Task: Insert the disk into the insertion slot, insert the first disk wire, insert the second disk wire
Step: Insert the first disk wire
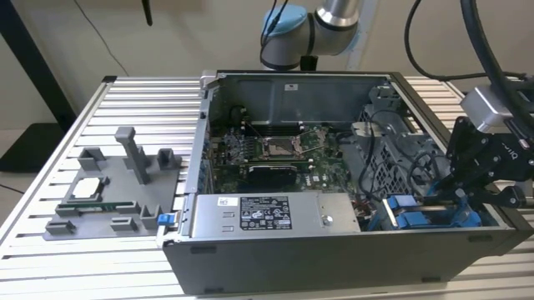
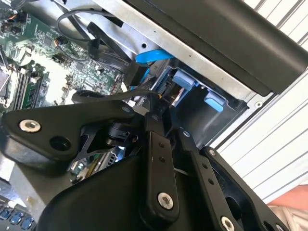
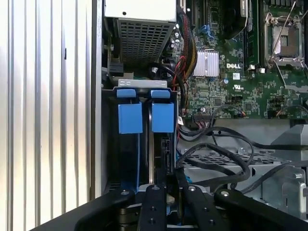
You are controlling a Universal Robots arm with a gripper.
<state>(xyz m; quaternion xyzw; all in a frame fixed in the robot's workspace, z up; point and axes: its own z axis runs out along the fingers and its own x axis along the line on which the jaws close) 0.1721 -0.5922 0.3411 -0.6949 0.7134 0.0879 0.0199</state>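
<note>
Black-wire stage, seemingly: pinches a thin cable (image 3: 168, 177) in the near-closed claw (image 3: 171, 190) beside the blue-railed grey metal slot (image 3: 142, 83), blue-framed disk (image 3: 162, 118) seated.

In the exterior view, a black label (image 1: 265, 214) with white print and a barcode sat on the grey power-supply box (image 1: 334, 215), at about six o'clock from the processor socket (image 1: 278, 147). I could not make out its words. A small white sticker (image 1: 291, 87) on the case's rear wall, at twelve o'clock, was unreadable too. In the first wrist view, white maker's lettering (image 3: 234, 66) stood on the motherboard (image 3: 250, 96), just beside the silver heatsink (image 3: 208, 63). My gripper (image 1: 457, 199) bore white letters (image 1: 511, 150) on its black body.
</note>
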